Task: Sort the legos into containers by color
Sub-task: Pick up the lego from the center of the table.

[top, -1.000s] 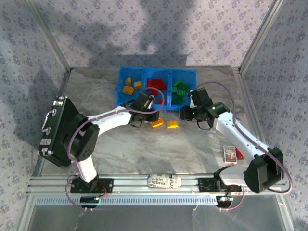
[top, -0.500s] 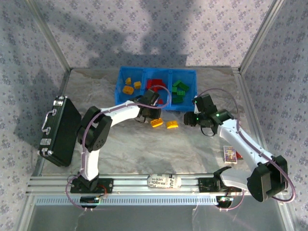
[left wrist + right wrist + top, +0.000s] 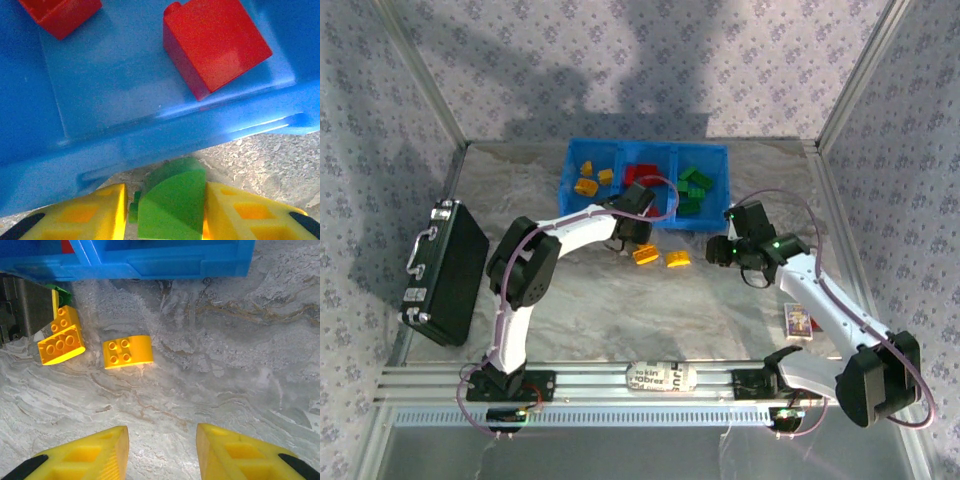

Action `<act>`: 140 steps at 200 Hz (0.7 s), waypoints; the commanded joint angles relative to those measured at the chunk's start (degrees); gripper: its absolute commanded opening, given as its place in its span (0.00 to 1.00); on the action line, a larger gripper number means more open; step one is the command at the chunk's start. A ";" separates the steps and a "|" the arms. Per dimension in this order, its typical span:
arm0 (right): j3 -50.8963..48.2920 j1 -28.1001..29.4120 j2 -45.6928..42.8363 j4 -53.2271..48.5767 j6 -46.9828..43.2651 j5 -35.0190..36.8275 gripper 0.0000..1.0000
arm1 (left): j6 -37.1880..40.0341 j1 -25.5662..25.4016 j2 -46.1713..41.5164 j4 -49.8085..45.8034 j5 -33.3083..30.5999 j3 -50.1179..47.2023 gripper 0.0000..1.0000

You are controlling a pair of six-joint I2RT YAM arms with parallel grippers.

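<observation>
The left fingers (image 3: 85, 215) pinch a green lego (image 3: 172, 200) just outside the near wall of the blue bin (image 3: 150, 140), seemingly by its red compartment (image 3: 115, 75). The right fingers (image 3: 235, 455) are spread over open tabletop (image 3: 225, 380), with two yellow-orange legos (image 3: 127, 351) ahead.

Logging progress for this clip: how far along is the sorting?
Done: yellow, red and green bricks sit separated in the blue bin. In hand: the left gripper holds a green brick by the bin. Left: two yellow-orange bricks on the table; right gripper open.
</observation>
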 commanded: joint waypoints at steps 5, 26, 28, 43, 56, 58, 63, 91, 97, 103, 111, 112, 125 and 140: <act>-0.53 -0.33 -1.18 0.22 0.78 -1.02 0.42 | 0.59 0.28 0.95 -2.11 -1.02 0.47 0.43; -0.66 -0.34 -1.27 0.21 0.85 -1.08 0.42 | 0.68 0.23 0.92 -2.16 -1.11 0.14 0.43; -0.63 -0.34 -1.35 0.13 0.86 -1.08 0.42 | 0.68 0.22 0.91 -2.22 -1.15 0.14 0.43; -0.62 -0.33 -1.52 0.05 0.95 -1.08 0.42 | 0.65 0.23 0.88 -2.23 -1.12 -0.06 0.43; -0.62 -0.35 -1.75 -0.13 1.04 -1.08 0.42 | 0.59 0.20 0.71 -2.57 -0.94 -0.20 0.41; -0.62 -0.30 -1.78 -0.18 1.04 -1.08 0.42 | 0.59 0.21 0.64 -2.63 -0.91 -0.19 0.40; -0.62 -0.33 -1.94 -0.31 1.04 -1.08 0.42 | 0.51 0.06 0.41 -2.66 -0.85 -0.41 0.39; -0.88 -0.29 -3.02 -0.58 1.22 -0.83 0.42 | 0.09 -0.27 -2.10 -2.16 -1.12 -3.10 0.36; -0.95 -0.29 -3.15 -0.61 1.22 -0.82 0.42 | -0.06 -0.40 -2.79 -2.10 -1.18 -3.76 0.36; -0.97 -0.33 -3.24 -0.72 1.22 -0.82 0.42 | -0.24 -0.50 -3.49 -2.02 -1.28 -4.43 0.35; -0.97 -0.36 -3.28 -0.75 1.26 -0.85 0.42 | -0.49 -0.74 -4.52 -1.83 -1.48 -5.46 0.35; -0.97 -0.37 -3.28 -0.75 1.24 -0.83 0.42 | -0.52 -0.79 -4.63 -1.82 -1.47 -5.54 0.35; -0.97 -0.33 -3.29 -0.74 1.35 -1.09 0.42 | -0.96 -1.16 -6.34 -1.55 -1.63 -7.43 0.34; -0.96 -0.29 -3.37 -0.78 1.30 -1.17 0.42 | -1.66 -1.69 -8.79 -0.52 -1.84 -10.39 0.34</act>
